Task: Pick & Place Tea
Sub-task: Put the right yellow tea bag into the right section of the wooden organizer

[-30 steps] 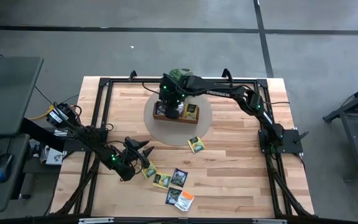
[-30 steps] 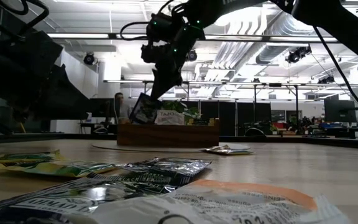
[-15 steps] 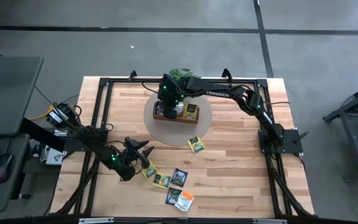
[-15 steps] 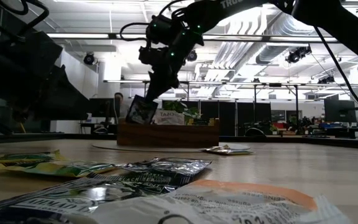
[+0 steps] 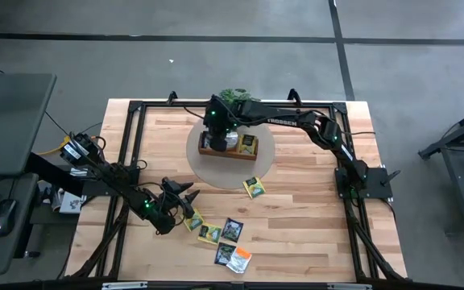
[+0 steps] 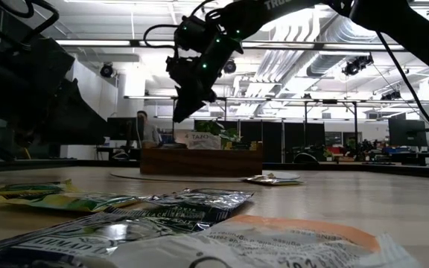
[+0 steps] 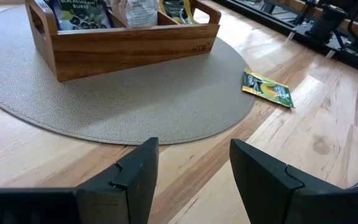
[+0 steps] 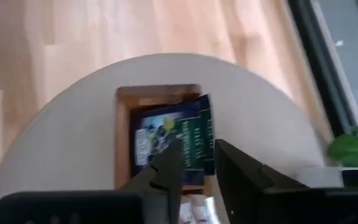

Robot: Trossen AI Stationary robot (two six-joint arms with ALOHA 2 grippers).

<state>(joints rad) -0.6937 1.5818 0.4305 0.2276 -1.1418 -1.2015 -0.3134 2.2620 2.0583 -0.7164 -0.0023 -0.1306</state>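
A dark blue tea sachet [image 8: 166, 134] sits in the end compartment of the brown wooden tray [image 5: 230, 146] that faces the table's left edge, and shows there in the left wrist view too [image 7: 79, 12]. My right gripper [image 8: 197, 163] hangs just above it, open, pointing steeply down, fingers clear of the sachet. White and yellow-green sachets fill the other compartments [image 7: 160, 9]. More tea lies loose on the table: one yellow-green sachet [image 5: 254, 187] and a cluster [image 5: 220, 235] near the front. My left gripper [image 7: 194, 168] waits open, low over the table's left.
The tray stands on a round grey mat [image 5: 240, 167] at the table's far middle, with a small green plant [image 5: 234, 97] behind it. A black frame [image 5: 135, 109] runs round the tabletop. Bare wood lies between the mat and the right rail.
My right gripper has shifted a little over the tray and opened. The dark blue sachet, which hung tilted from its fingers with its lower edge at the tray, has dropped from them into the compartment and sits there.
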